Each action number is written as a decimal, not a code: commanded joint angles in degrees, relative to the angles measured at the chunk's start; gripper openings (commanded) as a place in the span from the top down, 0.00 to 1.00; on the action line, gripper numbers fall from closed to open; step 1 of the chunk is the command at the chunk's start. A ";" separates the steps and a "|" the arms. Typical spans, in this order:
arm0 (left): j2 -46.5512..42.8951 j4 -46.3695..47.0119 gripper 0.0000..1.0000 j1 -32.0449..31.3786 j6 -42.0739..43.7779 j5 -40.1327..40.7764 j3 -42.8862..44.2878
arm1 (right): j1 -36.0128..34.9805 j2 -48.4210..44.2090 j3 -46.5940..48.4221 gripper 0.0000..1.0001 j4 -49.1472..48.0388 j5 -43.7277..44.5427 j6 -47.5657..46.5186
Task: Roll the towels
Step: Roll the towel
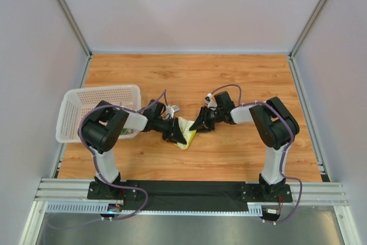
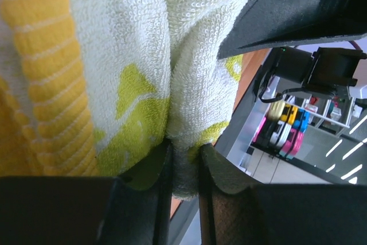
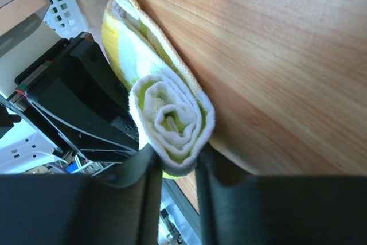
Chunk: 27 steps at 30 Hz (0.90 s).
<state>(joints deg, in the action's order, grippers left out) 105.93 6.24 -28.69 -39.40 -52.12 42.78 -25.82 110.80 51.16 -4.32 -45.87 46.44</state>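
desk [image 1: 229, 78] | basket [image 1: 86, 107], landmark | yellow towel [image 3: 172, 113] just right of basket, fully rolled | left end effector [image 2: 183, 159] pinches its cloth | right end effector [image 3: 175, 164] clamps the roll's end | second towel unseen, judged undone

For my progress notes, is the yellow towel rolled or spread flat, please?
Rolled: the yellow towel shows a tight spiral of layers at its end in the right wrist view.

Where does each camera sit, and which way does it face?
Top: above and behind the arms, looking down on the table; both arms show.
Left wrist: at the left gripper, facing the towel pinched in it.
Right wrist: at the right gripper, facing the rolled end it grips.
Shared: the towel.
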 commanded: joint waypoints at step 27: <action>-19.18 -36.83 0.00 -13.12 24.89 43.73 19.88 | -1.51 -2.88 17.83 0.89 40.07 20.29 -6.45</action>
<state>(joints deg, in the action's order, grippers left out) 90.00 -27.88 -37.26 -18.35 -20.05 59.88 -26.89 108.53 66.04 28.93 -28.99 41.10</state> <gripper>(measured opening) 0.994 0.211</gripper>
